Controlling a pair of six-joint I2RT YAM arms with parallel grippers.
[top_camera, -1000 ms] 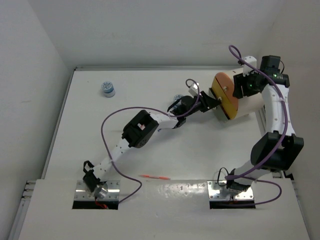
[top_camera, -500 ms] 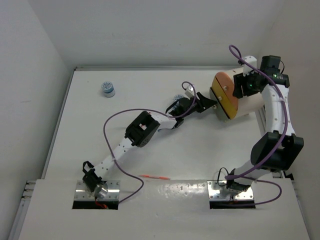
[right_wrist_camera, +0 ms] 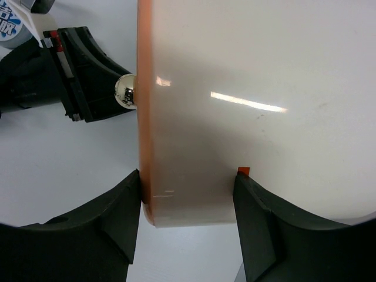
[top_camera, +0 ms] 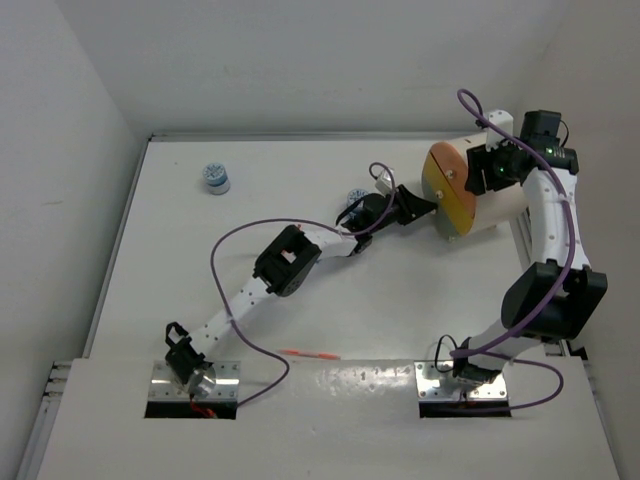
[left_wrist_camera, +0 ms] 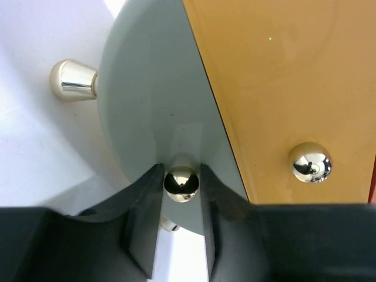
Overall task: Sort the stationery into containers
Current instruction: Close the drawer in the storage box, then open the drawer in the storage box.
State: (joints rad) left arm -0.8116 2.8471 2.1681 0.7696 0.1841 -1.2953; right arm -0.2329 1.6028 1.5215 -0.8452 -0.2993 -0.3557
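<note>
Bright, even overhead light fills the top view; the white table (top_camera: 200, 280) is nearly washed out, and the arms (top_camera: 290, 262) cast only faint, soft shadows. In the left wrist view the chrome knob (left_wrist_camera: 181, 183) mirrors bright spots, while the dark fingers (left_wrist_camera: 141, 235) close to the lens are blurred. In the right wrist view a white glare streak crosses the cream drum (right_wrist_camera: 264, 70), and the fingers (right_wrist_camera: 100, 229) lose detail in darkness.

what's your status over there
Left tool partly open at lower knob. Right tool open against drum. Red pen, two cylinders unsorted.
</note>
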